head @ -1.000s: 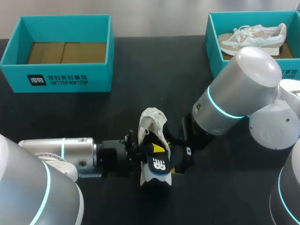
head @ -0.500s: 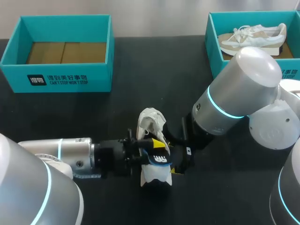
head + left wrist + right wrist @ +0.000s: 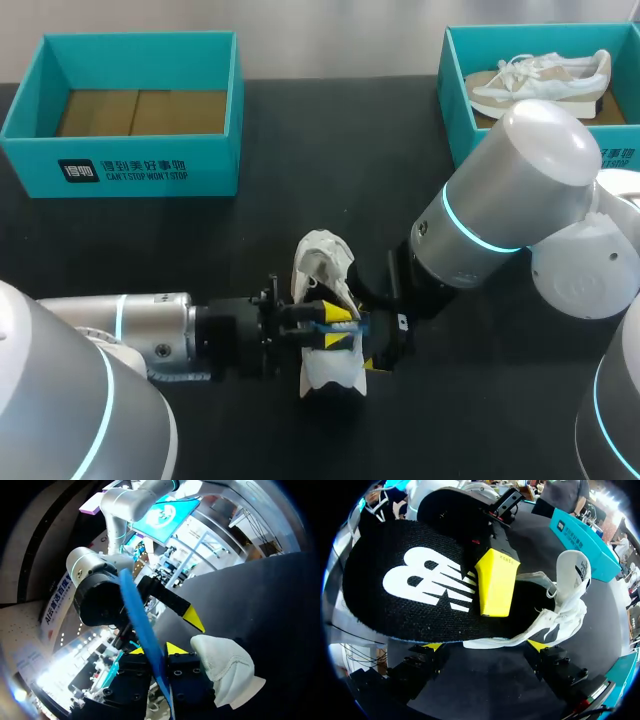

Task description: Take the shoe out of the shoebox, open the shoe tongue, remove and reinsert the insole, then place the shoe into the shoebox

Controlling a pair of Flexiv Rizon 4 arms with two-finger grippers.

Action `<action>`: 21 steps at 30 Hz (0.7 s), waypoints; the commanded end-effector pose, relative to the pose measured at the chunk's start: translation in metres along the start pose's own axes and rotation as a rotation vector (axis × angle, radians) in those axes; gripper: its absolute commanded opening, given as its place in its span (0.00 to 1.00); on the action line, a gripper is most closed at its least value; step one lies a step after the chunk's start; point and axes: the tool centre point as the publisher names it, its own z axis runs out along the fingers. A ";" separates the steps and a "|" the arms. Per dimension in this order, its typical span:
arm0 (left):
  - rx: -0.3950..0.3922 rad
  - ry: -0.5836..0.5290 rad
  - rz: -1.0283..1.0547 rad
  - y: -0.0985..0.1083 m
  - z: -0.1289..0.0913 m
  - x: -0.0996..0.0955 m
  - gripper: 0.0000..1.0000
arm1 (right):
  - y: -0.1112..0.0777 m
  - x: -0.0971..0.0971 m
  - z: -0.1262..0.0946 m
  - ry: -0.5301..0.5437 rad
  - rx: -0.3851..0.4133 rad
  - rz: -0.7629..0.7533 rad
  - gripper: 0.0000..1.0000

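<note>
Pinching the insole (image 3: 420, 590) in the left gripper (image 3: 156, 651), with yellow tips pressed onto its two faces; seen edge-on from that wrist, running straight out ahead along the gripper's own reach; find the white shoe (image 3: 322, 262) at mid-table, just beside that pinch on the right arm's side, overlapped at one end by the insole, lying lengthwise from the table's near edge toward its far edge; judged from above, crossing the insole's long axis rather than matching it; note the right gripper (image 3: 485, 646) close under shoe and insole, impossible to tell whether gripping or not; count the left arm as carrying the insole, hence the nearer one; probably needing a turn of the insole into line with the shoe's mouth before any sliding in; see the empty shoebox (image 3: 150, 172) well apart at the far left.
</note>
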 end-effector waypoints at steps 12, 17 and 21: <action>0.002 0.071 0.103 0.016 0.000 0.017 0.00 | -0.001 0.001 0.000 -0.002 -0.001 0.000 1.00; -0.002 0.082 0.117 0.030 0.003 0.021 0.00 | -0.001 0.001 0.000 -0.002 -0.001 0.000 1.00; -0.022 0.086 0.122 0.042 0.006 0.021 0.00 | -0.001 0.001 0.000 -0.002 -0.001 0.000 1.00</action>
